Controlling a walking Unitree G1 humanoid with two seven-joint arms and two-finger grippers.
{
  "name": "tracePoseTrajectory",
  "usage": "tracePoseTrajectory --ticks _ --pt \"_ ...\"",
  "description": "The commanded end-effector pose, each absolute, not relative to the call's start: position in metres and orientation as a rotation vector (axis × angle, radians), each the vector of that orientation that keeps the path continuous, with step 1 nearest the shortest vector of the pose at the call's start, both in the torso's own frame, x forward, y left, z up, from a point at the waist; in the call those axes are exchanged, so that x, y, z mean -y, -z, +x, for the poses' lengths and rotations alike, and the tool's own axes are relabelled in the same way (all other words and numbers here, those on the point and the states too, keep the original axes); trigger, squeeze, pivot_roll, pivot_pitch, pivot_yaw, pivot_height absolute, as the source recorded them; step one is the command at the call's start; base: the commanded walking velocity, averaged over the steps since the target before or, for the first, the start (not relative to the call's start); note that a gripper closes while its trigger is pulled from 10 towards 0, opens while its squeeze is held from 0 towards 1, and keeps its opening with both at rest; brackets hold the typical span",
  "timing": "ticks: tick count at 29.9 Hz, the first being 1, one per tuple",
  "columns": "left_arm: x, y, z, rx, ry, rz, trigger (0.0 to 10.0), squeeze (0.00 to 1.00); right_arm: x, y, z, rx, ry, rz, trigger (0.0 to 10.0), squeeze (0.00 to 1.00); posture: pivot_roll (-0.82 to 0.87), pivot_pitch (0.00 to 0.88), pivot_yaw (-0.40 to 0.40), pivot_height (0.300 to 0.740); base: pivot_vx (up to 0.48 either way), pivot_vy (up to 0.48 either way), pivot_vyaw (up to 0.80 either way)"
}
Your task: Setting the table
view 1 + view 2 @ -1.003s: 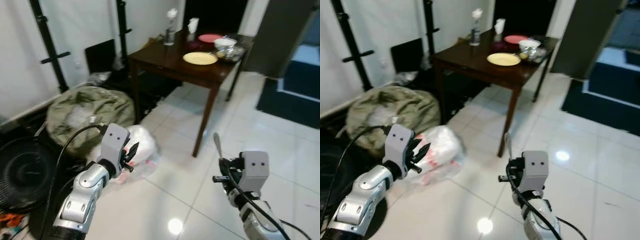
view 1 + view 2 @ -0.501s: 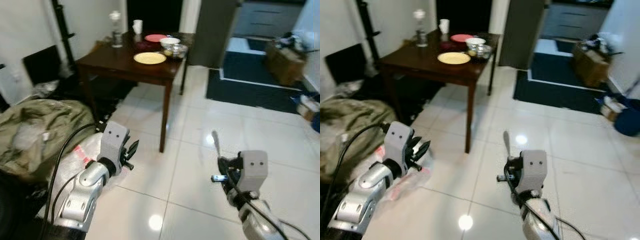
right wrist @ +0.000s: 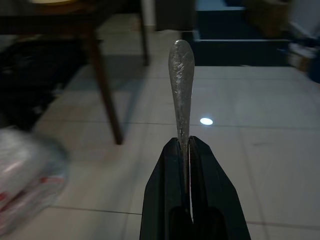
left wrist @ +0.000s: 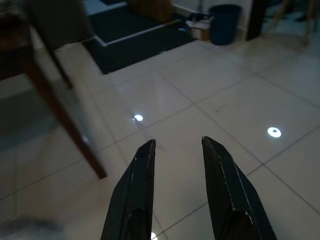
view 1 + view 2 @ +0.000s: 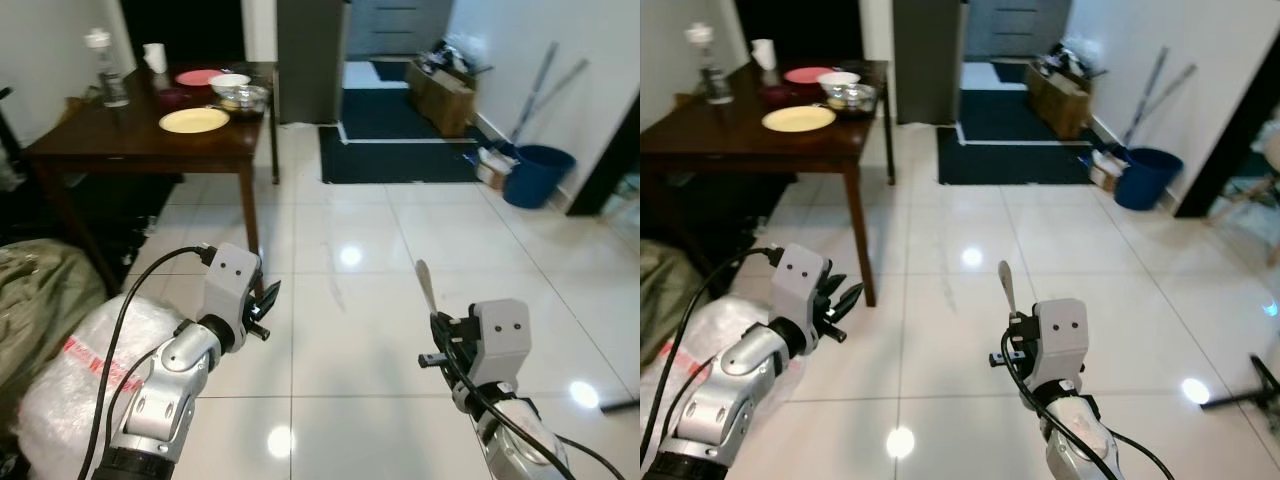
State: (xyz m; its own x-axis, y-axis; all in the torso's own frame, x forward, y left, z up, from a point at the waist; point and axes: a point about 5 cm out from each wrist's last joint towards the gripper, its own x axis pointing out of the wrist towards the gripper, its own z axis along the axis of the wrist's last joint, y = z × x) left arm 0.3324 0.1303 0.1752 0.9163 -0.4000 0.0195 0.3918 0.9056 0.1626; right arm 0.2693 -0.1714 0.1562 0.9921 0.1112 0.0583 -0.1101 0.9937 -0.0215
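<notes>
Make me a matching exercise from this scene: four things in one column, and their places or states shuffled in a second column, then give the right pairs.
Things
1. silver metal utensil handle
2. round yellow plate
3. blue plastic bucket
4. left gripper

Places or states
A. on the dark brown wooden table
B. open, nothing between its fingers
C. clamped upright in the right gripper
D. on the floor by the white wall, on the robot's right

Pairs: 1-C, 2-A, 3-D, 4-B
</notes>
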Motion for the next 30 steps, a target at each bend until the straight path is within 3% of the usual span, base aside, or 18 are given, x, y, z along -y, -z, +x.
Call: tracePoseTrajectory --ticks 1,21,30 --pt "-0.1292 -0.1711 0.3314 0.045 0.420 0.162 10.0 0.00 0.1729 -0.1574 0.2683 0.070 -0.104 -0.015 10.0 0.00 -0.07 0.059 0.092 0.740 0.000 0.000 -0.76" --pt "-0.1261 -0.1733 0.3326 0.071 0.430 0.156 10.0 0.00 0.1720 -0.1566 0.2682 0.071 -0.097 0.000 10.0 0.00 -0.07 0.069 0.094 0.740 0.000 0.000 -0.76" --pt "-0.1220 -0.1760 0.3334 0.102 0.433 0.159 10.0 0.00 0.1696 -0.1581 0.2692 0.084 -0.104 -0.001 10.0 0.00 -0.07 0.070 0.094 0.740 0.424 0.000 0.00"
